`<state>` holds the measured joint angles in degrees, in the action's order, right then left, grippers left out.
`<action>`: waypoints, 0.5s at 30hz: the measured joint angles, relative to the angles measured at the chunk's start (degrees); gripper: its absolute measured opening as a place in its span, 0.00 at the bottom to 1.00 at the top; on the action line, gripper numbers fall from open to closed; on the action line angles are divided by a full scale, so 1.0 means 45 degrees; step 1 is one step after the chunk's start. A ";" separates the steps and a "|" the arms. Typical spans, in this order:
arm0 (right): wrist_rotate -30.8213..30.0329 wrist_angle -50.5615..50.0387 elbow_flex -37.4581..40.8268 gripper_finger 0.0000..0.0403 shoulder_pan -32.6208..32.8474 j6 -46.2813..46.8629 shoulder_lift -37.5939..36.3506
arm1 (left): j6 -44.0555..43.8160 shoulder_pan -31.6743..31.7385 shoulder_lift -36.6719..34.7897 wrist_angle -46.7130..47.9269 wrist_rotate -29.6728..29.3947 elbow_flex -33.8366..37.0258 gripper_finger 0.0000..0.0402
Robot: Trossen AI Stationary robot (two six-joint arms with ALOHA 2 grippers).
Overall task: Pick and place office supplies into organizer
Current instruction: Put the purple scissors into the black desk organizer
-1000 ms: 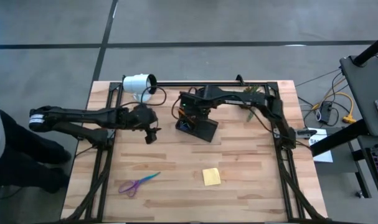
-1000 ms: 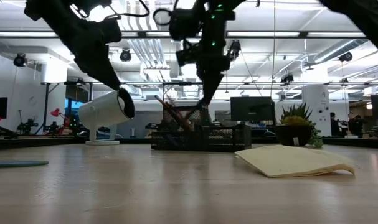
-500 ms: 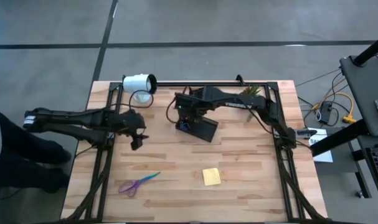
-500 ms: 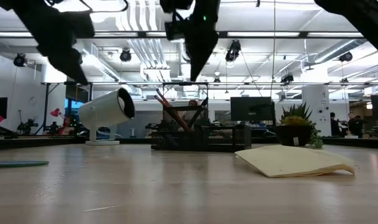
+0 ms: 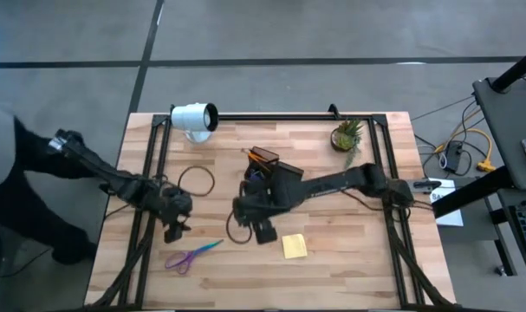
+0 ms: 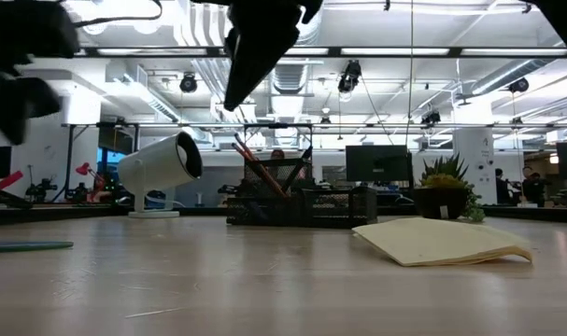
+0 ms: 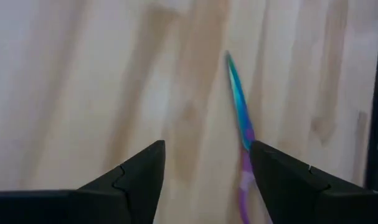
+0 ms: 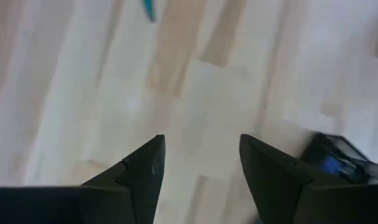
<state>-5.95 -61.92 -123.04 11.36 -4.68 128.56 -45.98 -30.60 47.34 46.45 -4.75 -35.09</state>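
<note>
Scissors [image 5: 193, 255] bear no readable writing; left gripper [image 5: 172, 230] just beside.

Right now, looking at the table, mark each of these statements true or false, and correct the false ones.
1. The scissors lie on the bare table. True.
2. The yellow sticky-note pad sits inside the organizer. False: it lies on the table, in front of the organizer.
3. The left gripper is open, just above the scissors. True.
4. The right gripper holds a pen. False: its fingers are open and empty.
5. The potted plant stands beside the lamp. False: they are at opposite ends of the table's far edge.
</note>
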 joint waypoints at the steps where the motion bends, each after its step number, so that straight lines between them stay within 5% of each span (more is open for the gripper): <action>1: 0.0009 0.0131 0.0005 0.49 0.0118 0.0147 0.0106 | -0.0704 -0.0511 0.0231 0.0002 -0.0003 -0.0012 0.54; 7: -0.0042 0.1313 0.0010 0.49 0.0629 0.0899 0.0280 | -0.5037 -0.2950 0.2107 -0.0349 0.0007 -0.0439 0.47; 15: -0.0823 0.1947 0.0235 0.49 0.1243 0.1353 0.0300 | -0.7561 -0.4644 0.5775 -0.0563 0.0977 -0.2106 0.46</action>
<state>-9.66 -53.16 -121.98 16.95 1.41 129.91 -80.01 -51.50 73.33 43.92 -0.35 -44.57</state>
